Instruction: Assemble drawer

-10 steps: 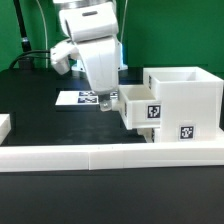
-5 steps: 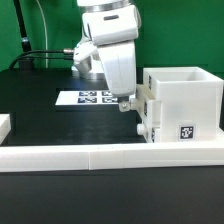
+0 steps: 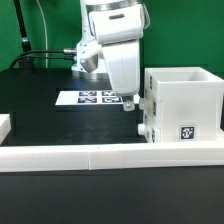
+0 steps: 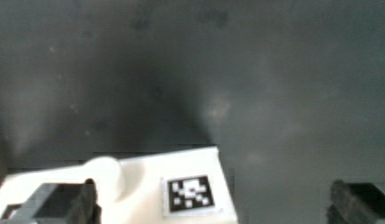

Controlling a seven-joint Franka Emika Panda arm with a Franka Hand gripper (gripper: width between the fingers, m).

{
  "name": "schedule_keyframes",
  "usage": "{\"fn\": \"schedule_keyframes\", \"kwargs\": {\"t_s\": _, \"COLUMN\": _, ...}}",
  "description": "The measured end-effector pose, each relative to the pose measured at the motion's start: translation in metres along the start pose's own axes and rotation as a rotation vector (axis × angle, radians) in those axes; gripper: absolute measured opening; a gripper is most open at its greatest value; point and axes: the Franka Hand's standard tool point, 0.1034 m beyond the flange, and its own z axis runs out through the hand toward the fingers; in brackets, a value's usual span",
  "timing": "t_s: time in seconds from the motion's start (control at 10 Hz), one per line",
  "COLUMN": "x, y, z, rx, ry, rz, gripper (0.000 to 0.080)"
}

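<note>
The white drawer housing (image 3: pixel 186 104) stands at the exterior view's right, a tag on its lower front. A knobbed tray (image 3: pixel 146 122) sits almost fully inside it; only its front face and knob show. My gripper (image 3: pixel 128 102) hangs just to the exterior view's left of that tray front, fingers pointing down. In the wrist view the tray's face with its tag (image 4: pixel 192 193) and rounded knob (image 4: pixel 104 176) lies between my two dark fingertips (image 4: pixel 57 204), which stand wide apart at the picture's edges. The gripper (image 4: pixel 207 205) is open and holds nothing.
The marker board (image 3: pixel 92 98) lies flat on the black table behind the gripper. The low white border wall (image 3: pixel 100 153) runs along the front. A small white part (image 3: pixel 5 124) shows at the exterior view's left edge. Cables hang at the back left.
The tray, which stuck out of the housing a second ago, has slid in toward the exterior view's right. My gripper moved right with it and now stands by the tray's front.
</note>
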Motion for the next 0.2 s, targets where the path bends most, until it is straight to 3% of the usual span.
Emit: {"fn": "schedule_keyframes", "kwargs": {"t_s": 0.2, "x": -0.0013, "y": -0.0008, "z": 0.0014, "rx": 0.002, "ry": 0.001, "rz": 0.006, "gripper": 0.0648}}
